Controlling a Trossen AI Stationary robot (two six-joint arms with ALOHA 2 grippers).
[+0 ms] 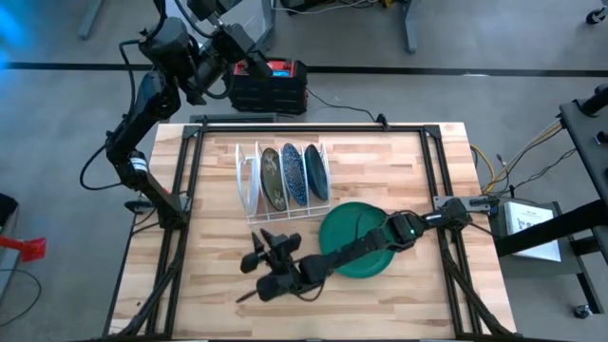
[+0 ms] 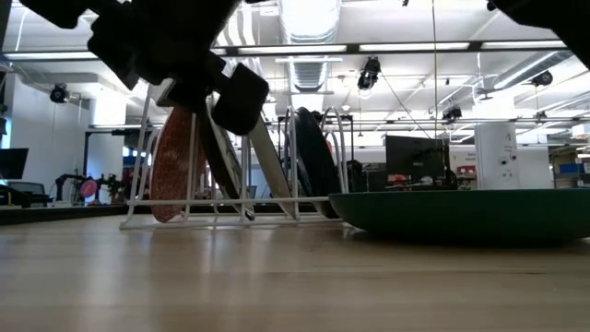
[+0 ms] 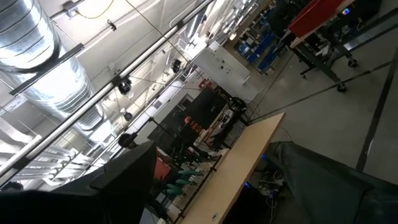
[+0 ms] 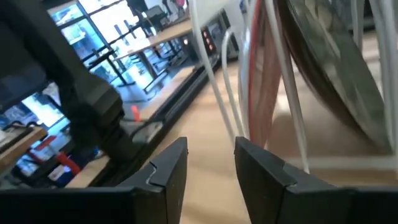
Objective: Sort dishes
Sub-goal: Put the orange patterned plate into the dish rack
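Over the middle part of the table hovers the right gripper (image 1: 255, 258), arm reaching in across the green plate (image 1: 359, 240). Jaws parted only narrowly, nothing between them, just bare wood showing through the gap in the right wrist view. Fingers (image 4: 163, 177) aimed at the white wire rack (image 1: 249, 180), close in front of it but not touching. Green plate lying flat on the table, right of centre, just beside the rack's front right corner.

Up in the rack, standing on edge: red-pink patterned plate (image 2: 173, 164) in a slot at the left end, then a greyish-brown plate (image 1: 272, 178), a dark blue speckled plate (image 1: 294, 174) and another dark blue plate (image 1: 315, 171), side by side toward the right end.

Off beyond the table's back left corner, raised high over the floor, waits the left gripper (image 1: 249, 49), near a black and red case (image 1: 268, 84). Jaws spread wide, holding nothing.
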